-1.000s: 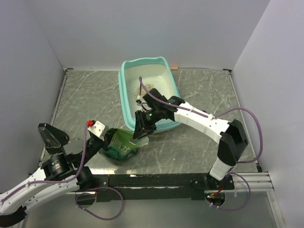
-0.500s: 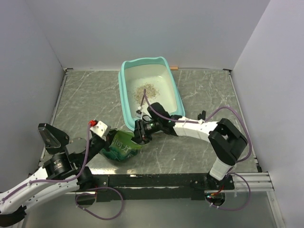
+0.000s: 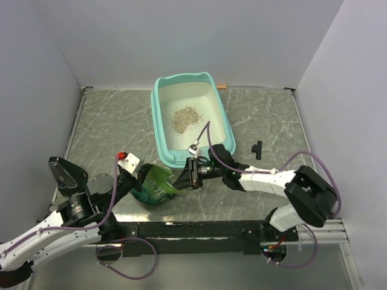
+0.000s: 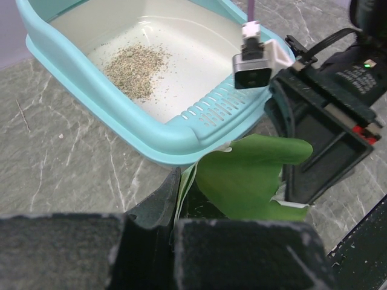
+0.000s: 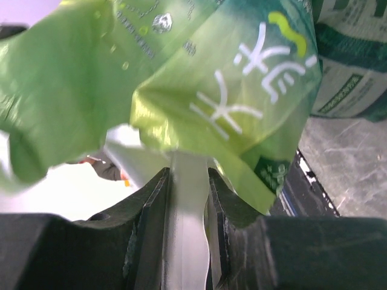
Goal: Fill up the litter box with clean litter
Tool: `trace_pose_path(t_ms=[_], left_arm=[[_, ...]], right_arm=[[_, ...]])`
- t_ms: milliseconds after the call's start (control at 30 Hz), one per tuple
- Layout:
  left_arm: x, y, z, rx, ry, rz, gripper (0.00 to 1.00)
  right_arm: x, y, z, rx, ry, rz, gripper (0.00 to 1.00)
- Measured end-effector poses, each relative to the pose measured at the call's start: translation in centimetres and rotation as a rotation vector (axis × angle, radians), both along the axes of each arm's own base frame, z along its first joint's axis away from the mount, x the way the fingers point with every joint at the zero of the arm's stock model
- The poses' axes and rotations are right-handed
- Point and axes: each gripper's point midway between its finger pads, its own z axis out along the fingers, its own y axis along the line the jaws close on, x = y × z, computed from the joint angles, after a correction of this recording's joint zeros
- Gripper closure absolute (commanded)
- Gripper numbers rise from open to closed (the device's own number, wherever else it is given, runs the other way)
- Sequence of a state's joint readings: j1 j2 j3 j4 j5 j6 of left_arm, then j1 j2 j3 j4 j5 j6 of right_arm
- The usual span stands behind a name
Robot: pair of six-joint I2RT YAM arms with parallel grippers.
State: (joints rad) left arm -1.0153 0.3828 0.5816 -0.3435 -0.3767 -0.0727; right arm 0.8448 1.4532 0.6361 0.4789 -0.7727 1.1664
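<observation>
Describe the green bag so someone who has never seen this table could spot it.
Find the big turquoise litter box in the middle of the grey table. Just off its near end sits a crumpled, glossy bag. It is the only bright green thing, printed with white lettering.

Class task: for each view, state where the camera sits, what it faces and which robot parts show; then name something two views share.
Top external: above and behind, looking down on the turquoise plastic litter box; both arms show.
Left wrist: facing the box over the left gripper, shut on the glossy green bag.
Right wrist: close on that bag; right gripper clamps a pale translucent strip.
All share the bag.
</observation>
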Motion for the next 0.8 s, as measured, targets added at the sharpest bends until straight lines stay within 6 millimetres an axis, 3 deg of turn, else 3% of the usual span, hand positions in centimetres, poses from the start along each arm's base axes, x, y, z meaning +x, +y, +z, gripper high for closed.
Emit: trace_pose_path(t_ms=[600,800], left_arm=[[0.5,0.4,0.1,0.001,-0.006,0.035,0.99],[0.5,0.4,0.1,0.000,-0.007,0.038,0.99]], right_arm=[[-2.6,-5.5,3.9,0.086,-0.079,-0.096,1.00],[-2.9,-6.9,4.4,0.084,-0.101,-0.129,1.00]])
